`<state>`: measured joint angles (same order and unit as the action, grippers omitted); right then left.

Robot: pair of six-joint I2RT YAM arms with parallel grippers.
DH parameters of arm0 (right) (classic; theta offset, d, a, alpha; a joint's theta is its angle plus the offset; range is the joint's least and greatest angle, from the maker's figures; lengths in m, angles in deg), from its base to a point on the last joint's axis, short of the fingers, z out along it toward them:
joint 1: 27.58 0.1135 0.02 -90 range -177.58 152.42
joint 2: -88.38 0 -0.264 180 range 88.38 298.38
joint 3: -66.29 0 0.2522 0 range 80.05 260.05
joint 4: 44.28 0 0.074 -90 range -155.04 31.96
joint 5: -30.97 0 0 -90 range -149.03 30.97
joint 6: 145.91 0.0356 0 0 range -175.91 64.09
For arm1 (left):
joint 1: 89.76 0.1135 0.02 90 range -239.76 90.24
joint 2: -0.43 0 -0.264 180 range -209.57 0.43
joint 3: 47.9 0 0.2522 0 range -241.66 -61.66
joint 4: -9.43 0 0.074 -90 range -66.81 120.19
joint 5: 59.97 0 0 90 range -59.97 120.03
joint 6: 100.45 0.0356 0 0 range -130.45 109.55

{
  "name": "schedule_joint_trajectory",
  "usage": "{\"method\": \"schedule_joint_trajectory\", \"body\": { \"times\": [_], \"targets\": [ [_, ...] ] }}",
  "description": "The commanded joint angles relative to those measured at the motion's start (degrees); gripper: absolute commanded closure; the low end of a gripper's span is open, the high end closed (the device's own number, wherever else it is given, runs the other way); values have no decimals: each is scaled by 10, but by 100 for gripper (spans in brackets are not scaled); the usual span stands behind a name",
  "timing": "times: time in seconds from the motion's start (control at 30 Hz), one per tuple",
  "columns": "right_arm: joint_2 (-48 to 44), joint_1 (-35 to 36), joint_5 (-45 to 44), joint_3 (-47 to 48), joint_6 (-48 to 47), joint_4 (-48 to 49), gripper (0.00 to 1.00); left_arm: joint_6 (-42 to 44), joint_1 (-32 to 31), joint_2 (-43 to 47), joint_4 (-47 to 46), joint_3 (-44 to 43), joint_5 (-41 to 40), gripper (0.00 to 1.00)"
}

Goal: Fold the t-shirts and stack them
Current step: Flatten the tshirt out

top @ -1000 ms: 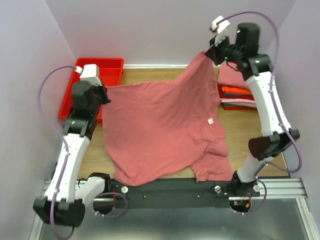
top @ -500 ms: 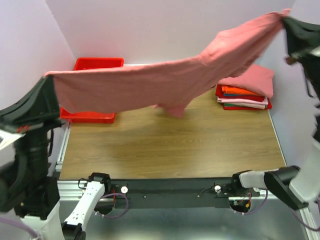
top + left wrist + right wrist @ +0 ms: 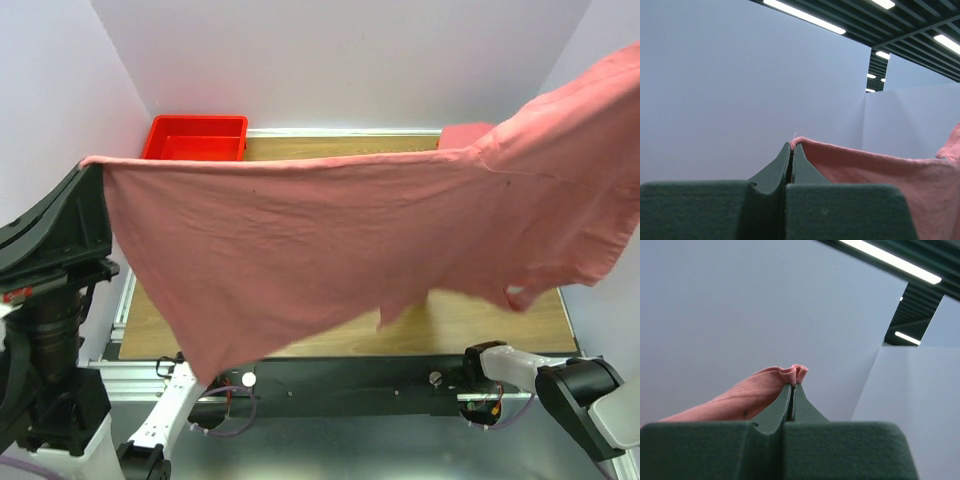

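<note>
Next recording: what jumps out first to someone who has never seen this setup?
A large pink t-shirt hangs stretched in the air across nearly the whole top view, hiding most of the table. In the wrist views the left jaws and the right jaws are each shut on an edge of it. A red bin sits at the table's back left corner.

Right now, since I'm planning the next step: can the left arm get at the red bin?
Probably not. The left pincer is shut on a corner of the shirt, held high, with the right pincer gripping the other end; the bin sits beyond the cloth. It would have to let go first.
</note>
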<state>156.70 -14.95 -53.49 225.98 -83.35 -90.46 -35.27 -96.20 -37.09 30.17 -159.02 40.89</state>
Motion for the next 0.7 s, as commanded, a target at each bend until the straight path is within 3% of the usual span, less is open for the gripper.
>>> {"method": "schedule_joint_trajectory", "body": {
  "times": [0.0, 0.27, 0.4, 0.53, 0.67],
  "targets": [
    [17, -3, -48, -81, -18, -4, 100, 0, 3, -3, -14, 65, 2, 100],
    [24, -3, -48, -323, -18, 10, 100, 6, 3, 14, -93, 386, -5, 100],
    [40, -4, -5, -474, 6, 88, 100, 24, 3, -34, -127, 488, -56, 100],
    [118, -3, 43, -529, 40, 120, 100, 45, 3, -145, -165, 525, -92, 100],
    [218, -4, 74, -555, 61, 179, 100, 50, 4, -288, -194, 508, -104, 100]
  ]
}}
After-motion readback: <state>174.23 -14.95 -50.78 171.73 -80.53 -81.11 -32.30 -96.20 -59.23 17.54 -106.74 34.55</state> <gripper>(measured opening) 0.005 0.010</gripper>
